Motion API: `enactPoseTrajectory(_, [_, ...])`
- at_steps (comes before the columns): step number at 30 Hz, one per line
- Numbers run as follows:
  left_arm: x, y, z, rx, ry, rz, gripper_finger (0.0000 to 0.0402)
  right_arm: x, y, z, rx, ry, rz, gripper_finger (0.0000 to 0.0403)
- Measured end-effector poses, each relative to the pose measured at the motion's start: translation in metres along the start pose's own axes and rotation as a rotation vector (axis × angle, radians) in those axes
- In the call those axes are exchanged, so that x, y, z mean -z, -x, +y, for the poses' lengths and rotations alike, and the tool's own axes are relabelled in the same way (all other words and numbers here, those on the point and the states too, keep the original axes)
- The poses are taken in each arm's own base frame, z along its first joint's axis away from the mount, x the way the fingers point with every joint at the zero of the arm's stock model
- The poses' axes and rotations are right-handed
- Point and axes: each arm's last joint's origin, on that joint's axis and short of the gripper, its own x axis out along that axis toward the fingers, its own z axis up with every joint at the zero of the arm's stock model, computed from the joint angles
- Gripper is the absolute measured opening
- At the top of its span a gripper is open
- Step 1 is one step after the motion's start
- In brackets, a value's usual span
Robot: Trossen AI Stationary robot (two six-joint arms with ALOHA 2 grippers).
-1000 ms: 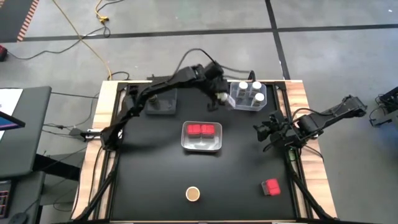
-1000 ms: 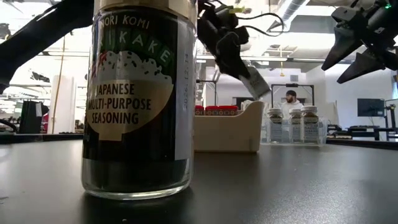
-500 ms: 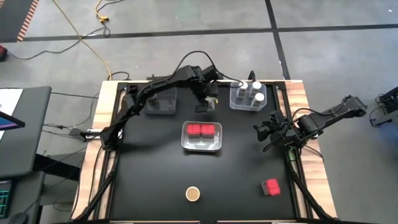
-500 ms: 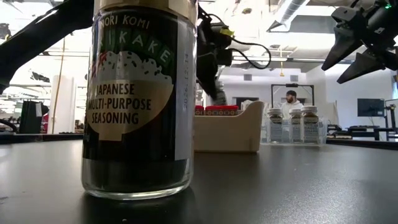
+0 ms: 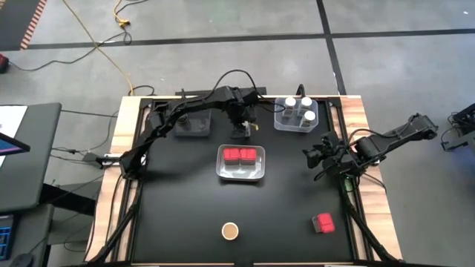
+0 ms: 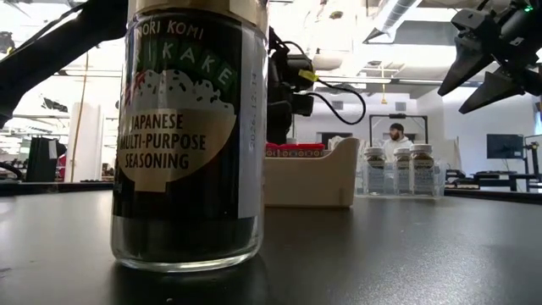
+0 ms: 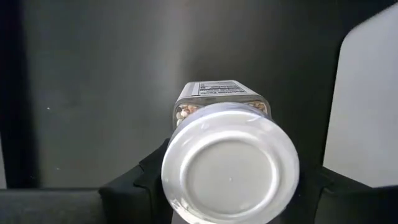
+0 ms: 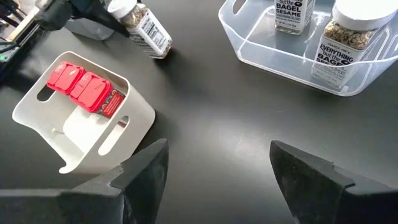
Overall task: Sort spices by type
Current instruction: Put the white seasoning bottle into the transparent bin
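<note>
The left claw [image 5: 240, 127] sits in the upper middle of the high view, clamped on a small white-lidded glass spice jar [image 7: 229, 160], just above the white plastic tray [image 5: 240, 175] at the frame's centre. In the right wrist view this jar [image 8: 144, 25] leans tilted near the upper left, its base on or just off the black counter [image 5: 185, 200]; I cannot tell which. Two red blocky spice containers [image 5: 240, 154] lie side by side in the white tray. Three more white-lidded jars [image 5: 297, 108] stand in the clear plastic tray [image 5: 280, 122] at upper right. A third red blocky container [image 5: 323, 223] lies at lower right, and a brown-topped cylindrical jar [image 5: 230, 231] stands at bottom centre. The right claw [image 5: 310, 157] hovers at middle right, fingers apart.
</note>
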Motion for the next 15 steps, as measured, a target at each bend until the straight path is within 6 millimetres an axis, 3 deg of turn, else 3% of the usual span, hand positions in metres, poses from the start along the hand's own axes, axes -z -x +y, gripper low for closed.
enactPoseTrajectory(15, [-0.0014, 0.0016, -0.0024, 0.000, 0.010, -0.005, 0.0220, 0.0000, 0.0000, 0.0001, -0.001, -0.025, -0.001, 0.0305])
